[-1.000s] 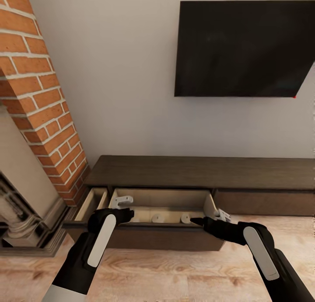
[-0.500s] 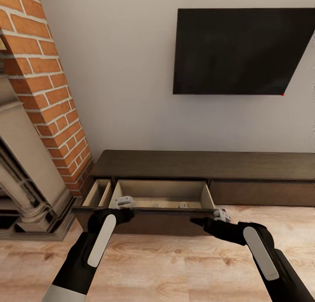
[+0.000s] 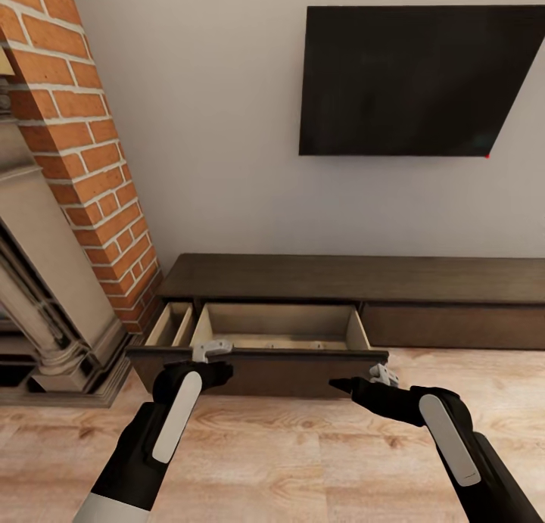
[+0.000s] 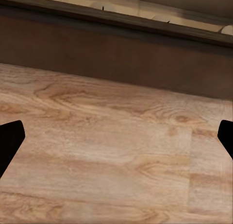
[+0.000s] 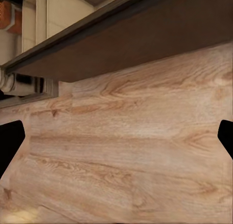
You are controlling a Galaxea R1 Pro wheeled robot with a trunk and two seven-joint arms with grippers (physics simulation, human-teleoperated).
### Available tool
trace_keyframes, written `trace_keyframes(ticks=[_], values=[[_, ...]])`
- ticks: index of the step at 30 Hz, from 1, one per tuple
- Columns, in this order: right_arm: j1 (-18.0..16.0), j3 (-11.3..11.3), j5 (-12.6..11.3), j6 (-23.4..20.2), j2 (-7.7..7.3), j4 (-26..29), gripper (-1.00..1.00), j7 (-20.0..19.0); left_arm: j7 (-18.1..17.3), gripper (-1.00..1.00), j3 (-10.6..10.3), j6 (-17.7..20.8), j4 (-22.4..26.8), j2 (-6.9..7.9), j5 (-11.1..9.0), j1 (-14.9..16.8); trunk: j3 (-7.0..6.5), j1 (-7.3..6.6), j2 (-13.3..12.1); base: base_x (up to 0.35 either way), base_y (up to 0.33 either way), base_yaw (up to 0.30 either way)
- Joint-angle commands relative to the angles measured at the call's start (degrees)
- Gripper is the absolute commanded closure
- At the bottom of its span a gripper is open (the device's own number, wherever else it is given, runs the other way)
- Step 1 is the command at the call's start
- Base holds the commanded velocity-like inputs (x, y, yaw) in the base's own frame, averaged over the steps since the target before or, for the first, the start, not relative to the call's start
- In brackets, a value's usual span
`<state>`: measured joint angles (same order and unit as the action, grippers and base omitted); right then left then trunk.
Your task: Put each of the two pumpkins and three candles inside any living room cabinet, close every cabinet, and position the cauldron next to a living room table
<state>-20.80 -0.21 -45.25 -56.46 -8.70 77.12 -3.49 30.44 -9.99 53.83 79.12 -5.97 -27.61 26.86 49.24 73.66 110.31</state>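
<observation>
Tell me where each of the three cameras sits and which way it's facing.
Head view: high on the robot, facing a long dark-brown wooden cabinet with an open drawer; both arms and the left end effector and right end effector show.
Left wrist view: low, facing the drawer front over the light wooden floor; black fingertips show.
Right wrist view: the same, black fingertips at the edges.
All three share the drawer and floor.

Cabinet [image 3: 356, 279]: dark-brown matt wood, drawer [image 3: 276, 328] lined in pale raw-looking board. Floor [image 3: 303, 462]: light, knotty plank wood, smooth. Chimney breast [image 3: 83, 152]: rough red brick. Wall [image 3: 219, 129]: flat matt paint. Screen [image 3: 409, 80]: matt black.
</observation>
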Motion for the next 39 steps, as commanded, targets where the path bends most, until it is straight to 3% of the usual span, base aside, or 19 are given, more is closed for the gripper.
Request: trace_keyframes(ticks=[1, 7, 14, 17, 22, 27, 30, 35, 39], values=[[-0.03, 0.08, 0.34, 0.25, -0.03, -0.05, -1.0, -0.34, 0.65, -1.0, -0.12, 0.09, -0.01, 0.0, -0.6, 0.04, 0.24, 0.22, 0.44, 0.0, 0.0, 0.0], [-0.03, 0.24, 1.21, 1.33, -0.08, -4.65, -1.0, -0.29, 0.86, -1.0, -0.4, -0.08, -0.87, 0.0, -0.51, 0.04, 1.31, 1.54, 2.85, 0.0, 0.0, 0.0], [-0.03, 0.24, 9.31, 2.76, -0.01, -8.05, -1.0, -0.29, 1.02, -1.0, -0.71, -0.69, -6.0, -0.07, 0.13, 0.11, 2.57, 3.07, 5.65, 0.0, 0.0, 0.0], [-0.03, 0.54, 10.92, 7.0, 0.0, -8.06, -1.0, -0.34, 1.02, -1.0, -0.73, -0.83, -7.04, -0.09, 0.17, 0.12, 3.11, 3.73, 6.86, 0.0, 0.0, 0.0], [-0.03, 4.54, 13.12, 11.47, -0.01, -7.99, -1.0, -0.3, 0.89, -1.0, -0.89, -1.64, -9.54, -0.2, 0.34, 0.34, 4.01, 4.83, 8.86, 0.0, 0.0, 0.0], [-0.03, 6.62, 13.53, 15.21, -0.04, -8.12, -1.0, -0.29, 0.85, -1.0, -2.75, -4.4, -11.63, -0.26, 0.42, 0.4, 4.9, 5.93, 10.87, 0.0, 0.0, 0.0], [-0.03, 7.6, 14.53, 16.07, -0.03, -8.27, -1.0, -0.23, 0.85, -1.0, -3.24, -5.77, -13.45, -0.28, 0.48, 0.5, 5.44, 6.59, 12.07, 0.0, 0.0, 0.0], [-0.03, 8.38, 19.31, 16.49, 0.17, -8.44, -1.0, -0.12, 0.82, -1.0, -4.99, -7.76, -14.49, -0.27, 0.54, 0.56, 6.34, 7.69, 14.08, 0.0, 0.0, 0.0], [-0.03, 8.32, 20.16, 17.5, 0.17, -9.22, -1.0, -0.15, 0.83, -1.0, -6.54, -8.95, -14.75, -0.27, 0.54, 0.56, 7.06, 8.56, 15.68, 0.0, 0.0, 0.0]])
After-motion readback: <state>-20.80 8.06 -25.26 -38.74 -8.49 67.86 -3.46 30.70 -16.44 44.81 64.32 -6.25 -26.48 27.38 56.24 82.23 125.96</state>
